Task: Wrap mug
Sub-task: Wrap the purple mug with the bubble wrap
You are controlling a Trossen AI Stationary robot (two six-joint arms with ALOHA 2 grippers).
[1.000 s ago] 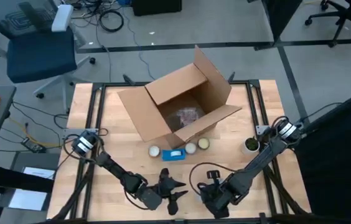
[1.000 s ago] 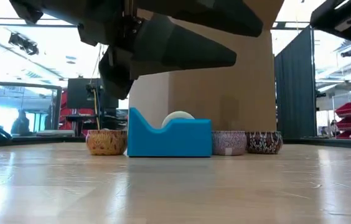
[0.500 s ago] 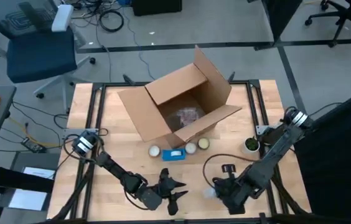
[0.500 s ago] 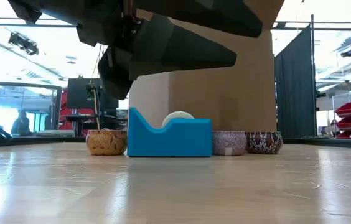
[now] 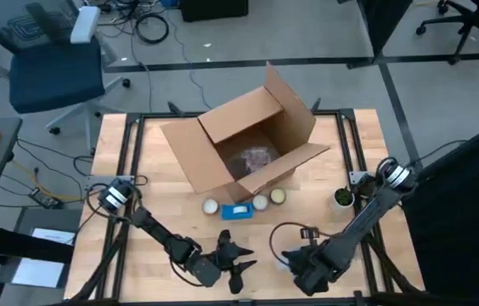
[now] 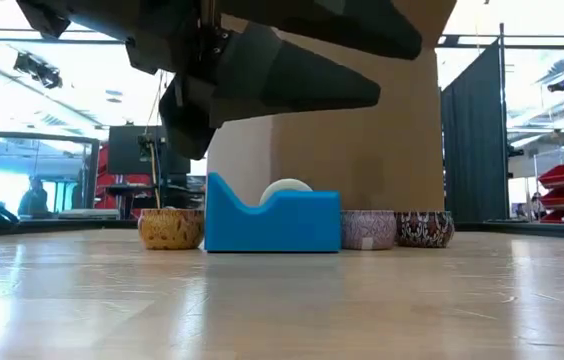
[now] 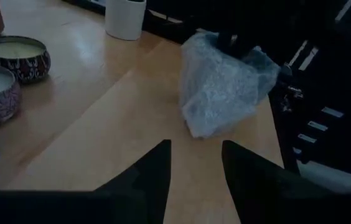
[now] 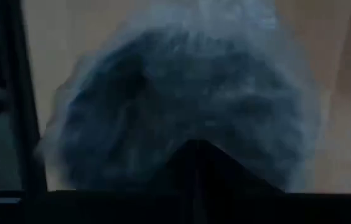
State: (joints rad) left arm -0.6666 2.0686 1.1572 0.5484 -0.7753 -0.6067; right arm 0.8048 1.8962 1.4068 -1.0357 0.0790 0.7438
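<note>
A bundle of bubble wrap (image 7: pixel 219 87) sits near the table's front edge, right of the middle, also in the high view (image 5: pixel 284 261). The mug itself does not show. My right gripper (image 5: pixel 301 265) is shut on the bundle, which fills the right wrist view (image 8: pixel 182 93). My left gripper (image 5: pixel 238 259) hovers open just left of the bundle, its fingers (image 7: pixel 144 180) pointing at it and touching nothing. It shows as a dark shape (image 6: pixel 262 70) in the low view. My right gripper holds the bubble wrap at its upper far side (image 7: pixel 241 53), the shut fingers (image 8: pixel 194 162) coming from above and from the table's right. Several crumpled layers bunch there. The bundle hangs below the fingers, its lower corner (image 7: pixel 203 132) at the tabletop; whether it rests there I cannot tell.
An open cardboard box (image 5: pixel 244 144) stands at the table's middle back. In front of it are a blue tape dispenser (image 5: pixel 238 211) and three candle tins (image 5: pixel 261 201). A white pot (image 5: pixel 341 198) stands at the right.
My right gripper has swung with the bubble wrap bundle toward the table's right edge, then come a little way back to the left, turning at the wrist. It stays shut on the wrap. My left gripper has kept still.
</note>
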